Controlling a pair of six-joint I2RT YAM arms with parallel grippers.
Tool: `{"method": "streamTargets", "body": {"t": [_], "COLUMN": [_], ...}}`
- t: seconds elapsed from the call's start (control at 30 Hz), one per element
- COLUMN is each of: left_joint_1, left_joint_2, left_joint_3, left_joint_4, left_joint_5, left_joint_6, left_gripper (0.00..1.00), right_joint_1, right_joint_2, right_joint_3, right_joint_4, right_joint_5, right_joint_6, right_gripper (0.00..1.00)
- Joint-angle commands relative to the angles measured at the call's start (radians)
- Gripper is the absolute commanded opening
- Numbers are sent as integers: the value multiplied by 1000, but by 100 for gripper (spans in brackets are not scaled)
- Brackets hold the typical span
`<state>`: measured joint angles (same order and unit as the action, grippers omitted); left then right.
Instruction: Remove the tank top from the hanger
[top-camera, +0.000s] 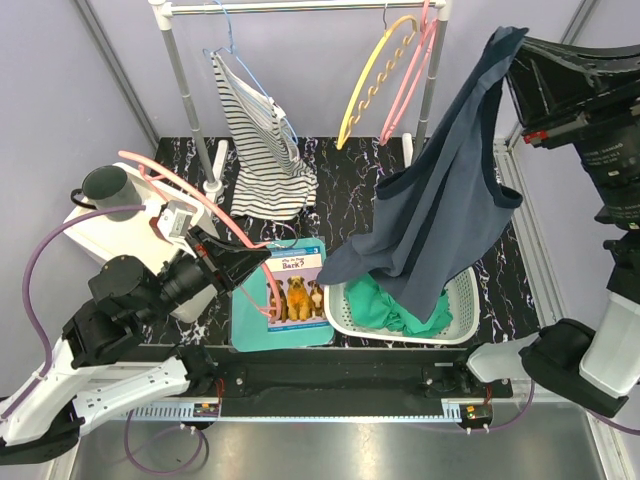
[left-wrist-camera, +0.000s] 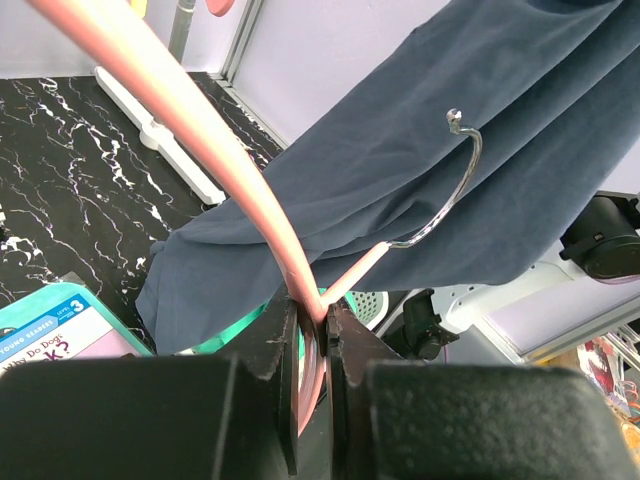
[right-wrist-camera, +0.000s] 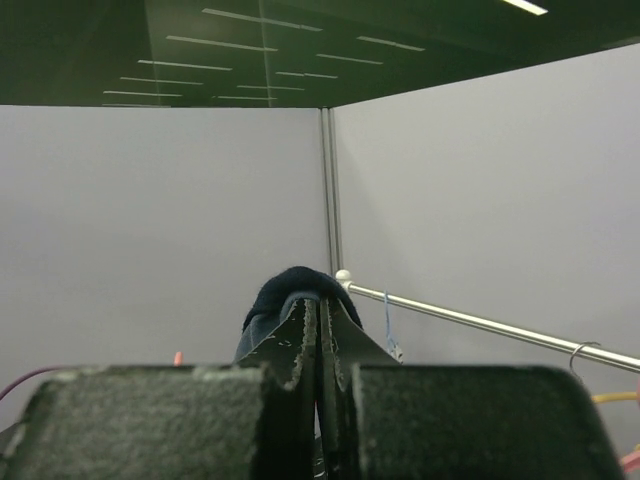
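Note:
A navy tank top (top-camera: 445, 200) hangs in the air over the white basket (top-camera: 462, 300). My right gripper (top-camera: 512, 45) is shut on its top strap, high at the right; the strap (right-wrist-camera: 292, 285) drapes over the closed fingertips in the right wrist view. My left gripper (top-camera: 250, 262) is shut on a pink hanger (top-camera: 165, 175) at the left, clear of the tank top. In the left wrist view the pink hanger (left-wrist-camera: 200, 150) runs up from the closed jaws, its metal hook (left-wrist-camera: 455, 180) in front of the navy fabric (left-wrist-camera: 420, 130).
A rack (top-camera: 300, 8) at the back holds a striped top (top-camera: 262, 140) on a blue hanger and yellow and pink hangers (top-camera: 395, 60). Green cloth (top-camera: 395, 305) lies in the basket. A children's book (top-camera: 295, 285) lies on a teal tray. A white box with a dark mug (top-camera: 105, 190) is at left.

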<state>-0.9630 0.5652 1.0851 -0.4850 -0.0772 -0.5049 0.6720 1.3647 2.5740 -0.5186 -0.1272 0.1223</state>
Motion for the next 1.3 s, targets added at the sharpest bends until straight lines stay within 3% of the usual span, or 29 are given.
{"method": "streamTargets", "body": {"t": [0.0,0.17,0.5,0.6,0.87,1.27], "left_joint_1": [0,0,0,0,0,0], "left_joint_2": [10,12,38,45,65,42], "left_joint_3": [16,18,10,9,-16,-39], "left_joint_4": [59,59,82,88,128,132], "left_joint_5": [-13,-15,2,13,33,22], "left_joint_6": [11,8,-4,-11,-29,-38], "left_gripper": [0,0,0,0,0,0], "right_joint_1": [-3,-2,-3,-3,-3,-3], "right_joint_2": [-42,-111,-272,-331,-469,-435], "right_joint_3": [12,-40,-216,-323,-828,-1283], "right_joint_4": [22,22,22,20,83,233], "right_joint_5": [69,150,166,224,360,204], "right_joint_6": [-64,-116,-131,-156,-136,141], "right_gripper": [0,0,0,0,0,0]}}
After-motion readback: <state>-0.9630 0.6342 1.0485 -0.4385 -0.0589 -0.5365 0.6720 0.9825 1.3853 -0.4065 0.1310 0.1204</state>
